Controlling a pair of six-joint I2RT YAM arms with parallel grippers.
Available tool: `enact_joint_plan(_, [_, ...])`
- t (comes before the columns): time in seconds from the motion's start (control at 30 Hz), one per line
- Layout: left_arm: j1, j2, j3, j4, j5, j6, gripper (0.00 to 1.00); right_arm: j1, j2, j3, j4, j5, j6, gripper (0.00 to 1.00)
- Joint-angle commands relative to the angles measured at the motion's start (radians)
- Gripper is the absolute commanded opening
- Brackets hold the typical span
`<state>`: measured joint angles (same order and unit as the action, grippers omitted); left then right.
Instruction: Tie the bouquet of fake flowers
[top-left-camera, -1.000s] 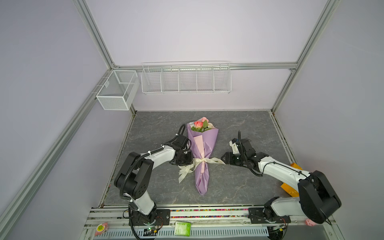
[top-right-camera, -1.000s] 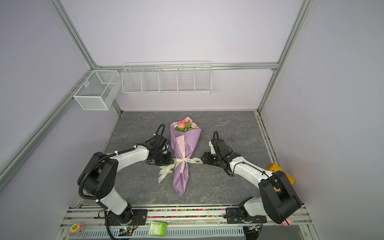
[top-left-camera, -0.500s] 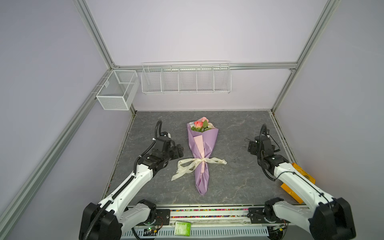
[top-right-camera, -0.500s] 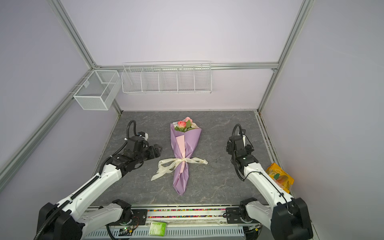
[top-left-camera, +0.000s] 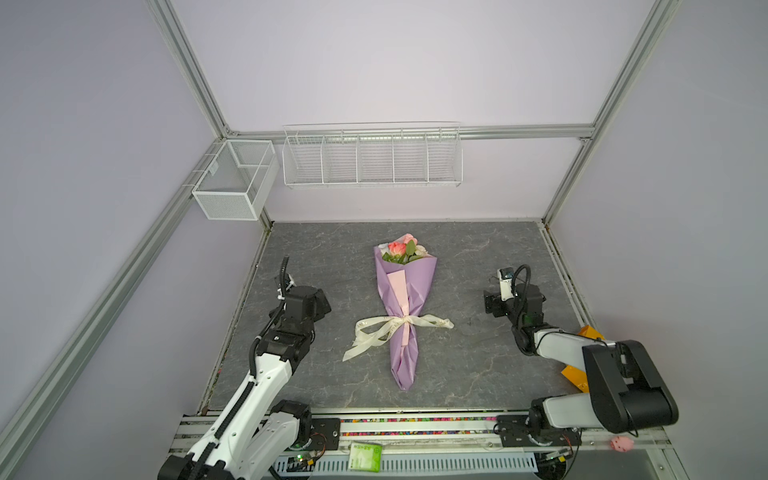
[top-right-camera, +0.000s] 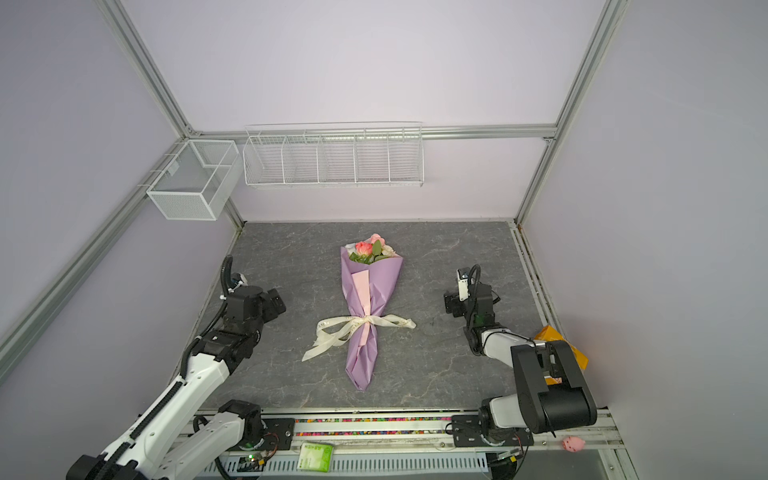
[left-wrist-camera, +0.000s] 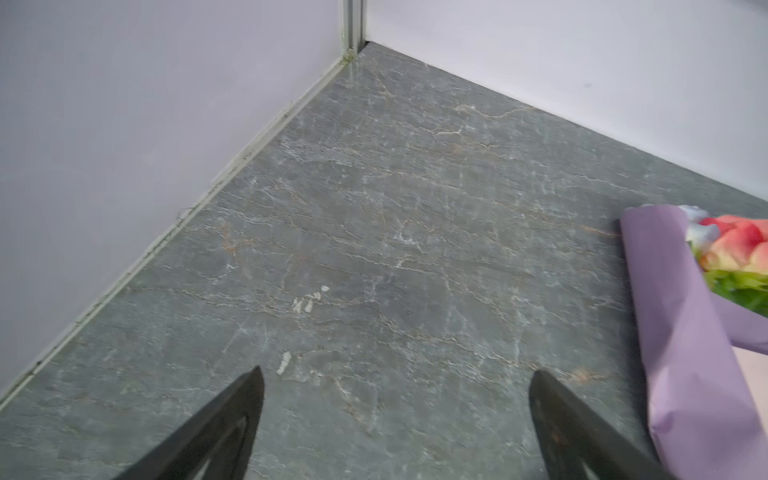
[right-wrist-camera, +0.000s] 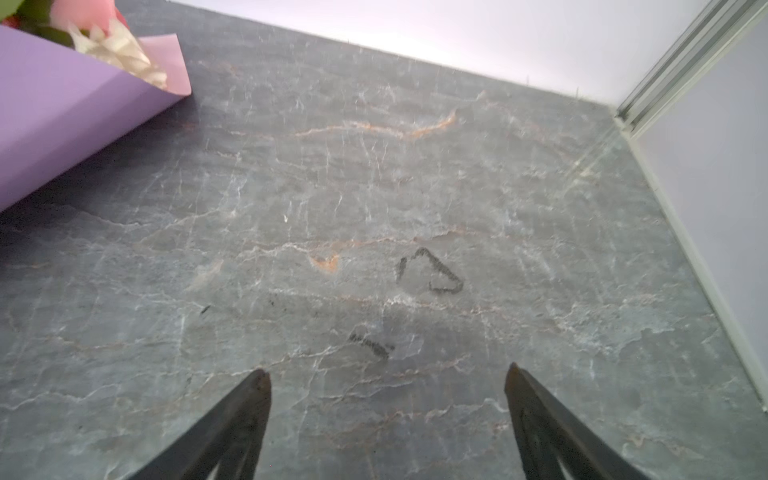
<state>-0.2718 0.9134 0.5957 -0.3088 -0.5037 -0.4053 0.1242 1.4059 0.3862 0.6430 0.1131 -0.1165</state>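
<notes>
Now we find the bouquet of fake flowers (top-left-camera: 400, 252), pink and peach roses in a lilac paper cone (top-left-camera: 409, 299) tied with a cream ribbon (top-left-camera: 376, 332), lying on the grey marbled desk (top-left-camera: 324, 257), long axis front to back, blooms farthest. It lies between the left end effector (left-wrist-camera: 397, 374) and right end effector (right-wrist-camera: 388, 370), both gaping, empty, about equally distant.

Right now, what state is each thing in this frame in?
bouquet, lying flat on the table, wrapped and tied.
paper, rolled into a cone round the bouquet.
ribbon, knotted round the cone's narrow part, ends loose on the table.
left hand, open, holding nothing, clear of the bouquet.
right hand, open, holding nothing, clear of the bouquet.
</notes>
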Motion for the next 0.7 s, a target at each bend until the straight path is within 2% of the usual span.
enact_joint_plan(0.0, [0.015,0.045,-0.034,0.196,-0.152,0.144,0.99,-0.056,0.034,-0.067,0.263,0.003,0.011,0.89])
enact_joint_plan(0.03, [0.020,0.065,-0.050,0.255,-0.165,0.178,0.99,-0.079,0.081,-0.083,0.326,-0.014,0.038,0.89])
enact_joint_plan(0.07, [0.029,0.095,-0.068,0.324,-0.171,0.212,0.99,-0.104,0.178,-0.097,0.484,-0.037,0.053,0.89])
enact_joint_plan(0.1, [0.039,0.126,-0.077,0.378,-0.174,0.238,0.99,-0.111,0.172,-0.087,0.488,-0.029,0.061,0.89])
enact_joint_plan(0.13, [0.048,0.154,-0.080,0.416,-0.174,0.256,0.99,-0.114,0.107,-0.042,0.300,-0.018,0.075,0.89])
enact_joint_plan(0.17, [0.060,0.190,-0.081,0.465,-0.165,0.291,0.99,-0.113,0.107,0.003,0.185,0.042,0.100,0.89])
enact_joint_plan(0.2, [0.075,0.228,-0.086,0.522,-0.145,0.331,0.99,-0.111,0.150,-0.028,0.304,0.068,0.092,0.88])
enact_joint_plan(0.23, [0.093,0.262,-0.094,0.576,-0.114,0.363,0.99,-0.101,0.153,-0.031,0.335,0.121,0.100,0.89])
enact_joint_plan(0.3, [0.138,0.359,-0.111,0.711,-0.043,0.391,0.99,-0.092,0.118,-0.015,0.235,0.142,0.110,0.88])
enact_joint_plan(0.37, [0.163,0.443,-0.128,0.844,0.032,0.380,0.99,-0.090,0.140,-0.026,0.299,0.149,0.104,0.89])
enact_joint_plan(0.4, [0.170,0.494,-0.134,0.937,0.082,0.405,1.00,-0.090,0.129,-0.021,0.273,0.150,0.107,0.89])
enact_joint_plan(0.5, [0.185,0.554,-0.077,0.897,0.209,0.376,1.00,-0.084,0.133,-0.024,0.283,0.158,0.100,0.89])
enact_joint_plan(0.53, [0.189,0.586,-0.087,0.951,0.226,0.383,1.00,-0.084,0.130,-0.024,0.281,0.158,0.099,0.89])
enact_joint_plan(0.6, [0.225,0.603,-0.175,1.099,0.311,0.371,0.99,-0.084,0.125,-0.021,0.262,0.157,0.104,0.89])
enact_joint_plan(0.67, [0.234,0.638,-0.244,1.293,0.325,0.378,0.99,-0.084,0.130,-0.023,0.276,0.160,0.100,0.89])
